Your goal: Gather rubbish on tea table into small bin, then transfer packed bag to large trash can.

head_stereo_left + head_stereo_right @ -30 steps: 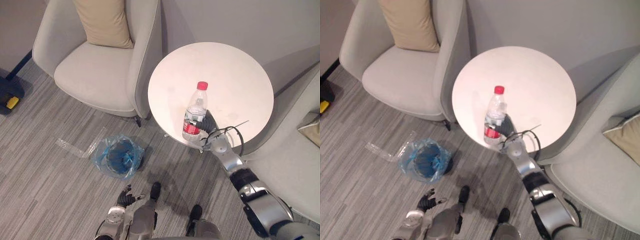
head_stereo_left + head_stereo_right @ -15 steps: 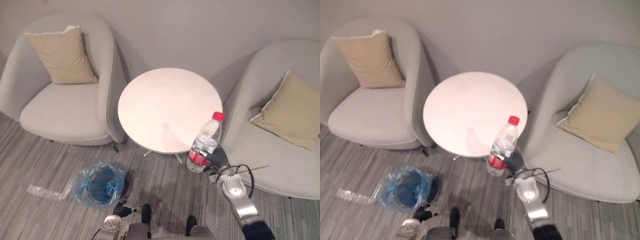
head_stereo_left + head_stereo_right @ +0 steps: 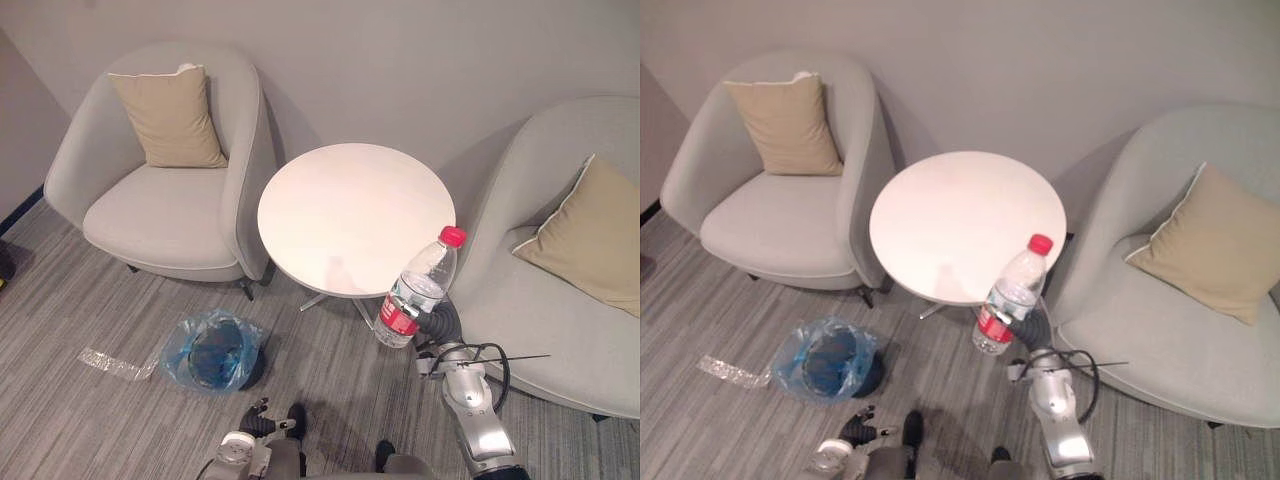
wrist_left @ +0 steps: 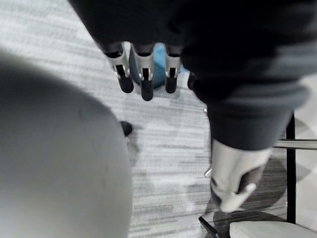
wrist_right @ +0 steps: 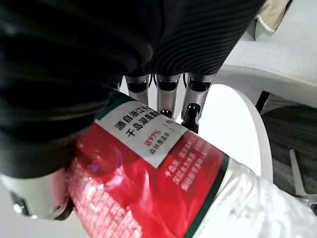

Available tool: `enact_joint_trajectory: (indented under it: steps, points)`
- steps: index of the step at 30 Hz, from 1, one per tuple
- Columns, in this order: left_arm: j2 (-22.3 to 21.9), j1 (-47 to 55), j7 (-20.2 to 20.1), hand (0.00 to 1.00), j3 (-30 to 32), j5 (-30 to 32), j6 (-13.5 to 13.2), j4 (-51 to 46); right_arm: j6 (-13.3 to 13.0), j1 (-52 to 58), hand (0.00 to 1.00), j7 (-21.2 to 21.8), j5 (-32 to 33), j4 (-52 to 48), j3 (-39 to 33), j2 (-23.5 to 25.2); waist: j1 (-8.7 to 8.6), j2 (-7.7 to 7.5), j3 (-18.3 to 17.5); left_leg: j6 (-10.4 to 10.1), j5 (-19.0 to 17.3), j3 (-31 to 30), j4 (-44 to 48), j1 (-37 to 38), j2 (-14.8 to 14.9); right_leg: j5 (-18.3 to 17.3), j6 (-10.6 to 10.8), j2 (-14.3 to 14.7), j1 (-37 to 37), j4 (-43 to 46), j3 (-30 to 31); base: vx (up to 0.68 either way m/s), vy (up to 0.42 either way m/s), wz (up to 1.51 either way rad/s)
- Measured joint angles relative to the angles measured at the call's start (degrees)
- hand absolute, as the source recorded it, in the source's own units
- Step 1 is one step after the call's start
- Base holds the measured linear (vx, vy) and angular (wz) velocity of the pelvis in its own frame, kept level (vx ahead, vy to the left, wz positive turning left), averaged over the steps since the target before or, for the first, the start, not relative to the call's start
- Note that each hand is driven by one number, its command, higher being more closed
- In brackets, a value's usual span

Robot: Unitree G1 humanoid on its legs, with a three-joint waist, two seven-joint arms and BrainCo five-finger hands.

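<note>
The clear plastic water bottle with red cap and red label point(image 3: 415, 290) is off the round white tea table point(image 3: 350, 215), just past its near edge. Your right hand point(image 3: 441, 322) is curled round its lower part. The small blue-bagged bin point(image 3: 213, 350) stands on the carpet, well apart. Your left hand point(image 4: 143, 74) hangs low, fingers straight, empty.

Right robot hand point(image 3: 441, 324) grips bottle point(image 3: 417, 289) beside round table point(image 3: 345, 205); blue-bagged bin point(image 3: 213, 351) on floor.

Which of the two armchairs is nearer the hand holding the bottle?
The armchair on the robot's right: the right hand with the bottle is beside its seat, while the left armchair stands across the round table.
</note>
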Motion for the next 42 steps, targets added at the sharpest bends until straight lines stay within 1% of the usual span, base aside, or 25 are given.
enact_joint_trajectory:
  steps: [2,3,4,6,7,9,11,12,13,14,16,21,24,26,29,31,33,34,35,36,38,39,40,41,42]
  points:
    - [-0.6,0.4,0.1,0.00,0.7,-0.3,0.0,-0.1,0.2,0.3,1.00,-0.2,0.0,0.4,-0.3,-0.3,-0.29,1.17,0.5,0.2,-0.3,2.4,-0.9,0.0,1.5,0.4,-0.8,1.0,0.0,1.1,-1.5,-0.16,-0.095,0.32]
    - [-0.6,0.7,0.1,0.00,1.3,-0.4,0.0,-0.1,0.3,0.6,1.00,-0.2,-0.1,0.6,-0.3,-0.5,-0.29,1.02,0.2,0.1,-1.7,3.1,-3.5,0.8,1.5,0.7,-1.5,0.3,0.0,0.5,-2.8,-0.14,-0.037,0.44]
    - [-0.4,0.6,0.1,0.00,1.7,-0.4,0.0,-0.1,0.2,0.6,1.00,-0.3,-0.1,0.8,-0.6,-0.4,-0.37,-0.06,0.5,0.5,-3.7,4.5,-3.9,0.8,1.1,1.1,-2.3,-1.1,-0.5,-0.4,-3.7,-0.18,-0.008,0.57]
    - [0.1,0.1,-0.1,0.00,1.6,-0.6,-0.2,-0.3,0.2,0.4,1.00,-0.7,-0.1,2.2,-2.1,-0.7,-0.74,-1.33,0.4,2.9,-3.6,8.9,9.7,-3.0,-0.9,2.2,-2.0,-5.2,-2.1,0.0,-6.3,-0.14,0.011,0.66]
    - [0.0,0.3,0.0,0.00,1.6,-0.6,-0.2,-0.2,0.3,0.6,1.00,-0.8,-0.1,2.9,-2.8,-0.8,-1.05,-1.16,0.2,3.5,-4.8,10.7,15.0,-2.8,-0.8,2.5,-1.7,-6.2,-1.9,-0.2,-7.3,-0.09,0.009,0.63]
    - [-0.2,1.1,0.2,0.00,1.5,-0.4,0.1,-0.1,0.5,1.5,1.00,-1.4,0.0,3.6,-3.3,-1.0,-1.27,0.30,-0.7,2.3,-12.6,15.2,20.1,0.3,2.7,3.7,-0.8,-6.6,-1.7,-1.3,-9.5,-0.07,0.083,0.60]
    - [-0.5,1.2,0.3,0.00,1.1,-0.3,0.7,0.0,0.9,1.7,1.00,-1.4,0.0,3.7,-3.4,-0.8,-1.41,1.29,-1.4,1.2,-14.1,18.0,15.4,2.0,4.0,5.4,0.8,-5.9,-1.4,-3.3,-12.0,-0.04,0.151,0.68]
    - [-0.3,1.2,0.4,0.00,0.7,-0.3,0.7,0.0,1.0,1.7,1.00,-1.3,0.0,3.8,-3.5,-0.6,-1.52,0.96,-1.3,1.2,-14.1,18.4,13.3,2.5,3.5,6.1,1.1,-5.7,-0.6,-4.7,-12.8,-0.05,0.158,0.89]
    - [0.5,1.2,0.8,0.00,-0.3,-0.3,0.7,-0.2,1.1,1.7,1.00,-1.3,0.0,4.2,-3.3,0.4,-1.74,-0.58,-1.4,1.7,-13.5,17.8,9.5,3.5,2.2,7.3,1.7,-6.0,1.0,-7.4,-14.2,-0.06,0.133,0.74]
    - [1.1,1.3,1.0,0.00,-0.3,-0.2,0.7,-0.9,1.2,1.6,1.00,-1.1,0.0,4.7,-2.7,1.5,-0.96,-2.08,-1.7,2.2,-11.9,17.3,6.8,4.7,0.8,7.9,1.8,-6.6,2.1,-9.0,-14.7,-0.06,0.132,0.65]
    - [1.5,1.7,1.3,0.00,-0.8,0.5,0.9,-1.0,1.1,1.3,1.00,-1.1,-0.1,5.7,-2.1,2.5,-0.96,-3.07,-2.6,3.1,-10.2,16.1,3.6,6.5,-1.1,7.8,2.0,-7.5,3.6,-9.4,-14.7,-0.06,0.123,0.41]
    - [1.4,2.0,2.1,0.00,-0.6,1.2,0.9,0.0,1.3,1.0,1.00,-1.0,0.0,8.7,-2.1,2.7,-0.81,-2.44,-3.5,3.7,-6.8,14.4,-3.0,8.0,-3.4,7.0,2.8,-8.4,3.1,-9.3,-14.5,-0.04,0.063,0.25]
    - [1.5,2.0,2.4,0.00,-0.2,1.2,0.9,0.3,2.2,0.9,1.00,-0.7,-0.1,12.0,-0.7,3.0,-0.59,-2.53,-3.5,3.9,-6.5,13.7,-3.8,7.8,-3.7,6.7,3.3,-8.4,3.3,-9.3,-14.8,-0.01,0.012,0.10]
    - [1.6,1.9,2.4,0.00,-0.1,1.2,0.9,0.3,2.4,0.6,1.00,-0.6,-0.1,13.0,-0.1,3.4,-0.57,-2.94,-3.2,4.2,-7.8,13.1,-2.0,6.9,-4.0,5.3,4.3,-9.0,3.2,-8.0,-15.3,0.07,0.002,0.23]
    - [1.7,1.4,2.4,0.00,0.7,0.6,0.7,-0.3,2.4,-0.4,1.00,-0.6,-0.1,13.0,0.0,3.3,-0.25,-3.63,-2.8,4.5,-13.7,10.8,10.5,0.8,-4.2,0.6,5.8,-10.8,1.8,-0.8,-16.9,0.10,0.026,0.49]
    - [1.9,1.1,2.5,0.00,1.3,0.1,0.6,-0.4,2.4,-0.7,1.00,-0.6,-0.1,13.0,0.0,3.1,-0.24,-4.12,-2.4,5.0,-16.7,8.1,15.2,-0.5,-4.9,-0.5,5.3,-12.0,1.8,4.5,-17.2,0.16,0.048,0.76]
    - [1.9,1.2,2.7,0.00,1.7,-0.6,0.6,-0.4,2.4,-0.7,1.00,-0.6,-0.2,13.0,0.0,2.4,-0.32,-4.07,-2.4,5.1,-17.1,4.8,15.0,0.0,-5.4,0.3,3.6,-12.4,-0.5,12.6,-14.5,0.17,0.046,0.83]
    - [2.0,1.3,3.0,0.00,2.1,-1.2,0.7,-0.6,2.3,-0.9,1.00,-0.6,-0.2,12.8,0.2,1.8,-0.55,-3.86,-1.9,5.2,-17.1,1.7,14.8,0.9,-5.2,0.8,0.8,-12.3,-4.6,20.7,-11.2,0.23,-0.007,1.01]
    - [2.3,1.2,3.4,0.00,2.2,-1.7,0.7,-1.1,2.2,-0.9,1.00,-0.5,-0.4,12.8,0.4,1.8,-0.96,-3.65,-1.5,5.4,-17.2,-1.2,14.5,1.3,-4.5,-3.2,1.1,-9.3,-5.2,20.2,-8.3,0.23,-0.053,1.04]
    - [2.6,1.1,3.6,0.00,2.2,-1.8,0.8,-0.9,2.1,-1.0,1.00,-0.4,-0.6,12.8,0.5,1.8,-1.01,-3.89,-1.3,5.4,-17.2,-2.1,13.9,1.7,-4.3,-4.6,0.7,-7.5,-5.7,19.2,-7.0,0.25,-0.152,0.87]
    - [3.1,0.1,3.9,0.00,2.2,-2.0,0.9,0.8,1.8,-1.2,1.00,0.0,-1.3,12.8,0.5,1.5,-1.24,-2.97,-0.6,4.7,-16.6,-5.4,10.6,4.5,-2.8,-5.8,-0.5,-0.2,-8.2,14.6,-4.3,0.23,-0.157,0.75]
    - [3.1,0.1,3.9,0.00,2.2,-1.9,1.0,1.7,1.8,-0.9,1.00,0.0,-1.3,12.8,0.4,1.1,-2.02,-2.74,-0.3,4.5,-16.5,-7.1,9.2,6.4,-2.9,-4.5,-0.9,2.0,-8.6,10.3,-3.6,0.23,-0.176,0.83]
    - [3.2,0.4,3.8,0.00,2.2,-1.8,1.0,1.8,1.8,-0.5,1.00,0.0,-1.3,12.8,0.2,1.0,-2.34,-3.45,-0.4,4.4,-16.5,-7.9,8.7,7.5,-4.0,-2.1,-1.4,2.1,-8.3,6.2,-2.6,0.24,-0.187,0.96]
    - [3.5,-0.1,3.7,0.00,2.3,-1.5,1.0,2.4,1.8,0.0,1.00,0.0,-1.3,12.4,-0.4,0.9,-2.56,-4.86,0.3,3.9,-16.9,-8.4,8.8,8.1,-5.7,3.0,-4.1,1.1,-7.7,4.1,-2.0,0.27,-0.209,0.96]
    - [2.1,-0.5,3.6,0.00,2.3,-0.9,0.9,2.7,2.0,0.4,1.00,0.0,-1.2,12.3,-1.5,-0.4,-3.03,-2.87,0.4,3.2,-17.3,-8.6,9.0,8.1,-4.6,2.6,-3.8,1.1,-6.9,4.6,-4.2,0.17,-0.130,0.75]
